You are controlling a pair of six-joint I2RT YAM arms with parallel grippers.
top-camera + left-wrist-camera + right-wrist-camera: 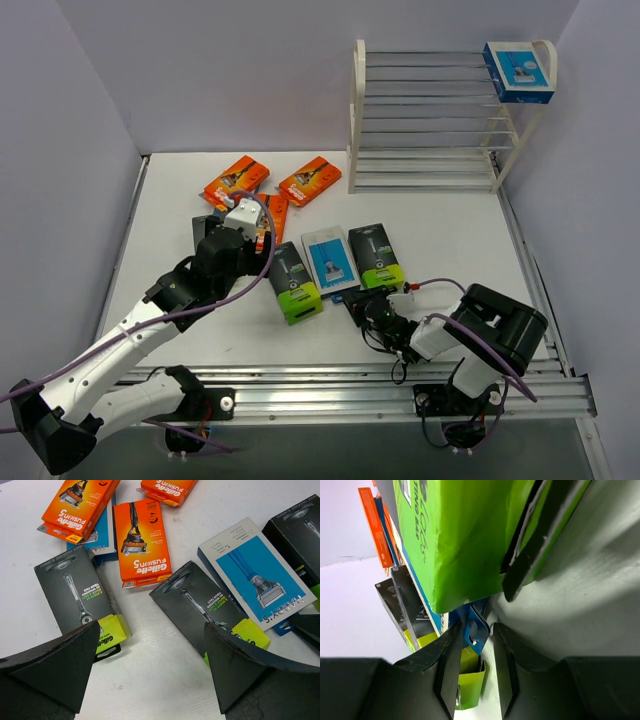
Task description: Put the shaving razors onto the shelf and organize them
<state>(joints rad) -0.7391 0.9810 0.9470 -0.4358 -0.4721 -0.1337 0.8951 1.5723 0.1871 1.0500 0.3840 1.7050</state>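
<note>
1. One shelf (357, 120) is standing on the table (450, 240). It is carrying a single blue-and-white pack (518, 70) at the right end of its top tier.
2. Eight more packs are lying flat on the table in front of the shelf, most of them off to its left.
3. Three orange packs are sitting there. One (309, 180) is just beside the shelf's left foot, one (236, 180) is farther left, and one (273, 212) is farther forward, partly under the left arm.
4. Three black packs with lime ends are lying farther from the shelf: (376, 256), (297, 283), and a half-hidden one (203, 225).
5. Two blue-and-white packs are lying off the shelf. One (330, 260) is between two black packs, and the other (102, 542) is peeking out from under the orange packs.
6. The left pincer (150, 660) is hovering over the packs with its jaws spread wide, holding nothing.
7. The right pincer (475, 627) is sitting well in front of the shelf. Its jaws are standing narrowly apart around the blue hang tab (476, 622) of the middle blue-and-white pack. I cannot tell whether they are pressing on it.
</note>
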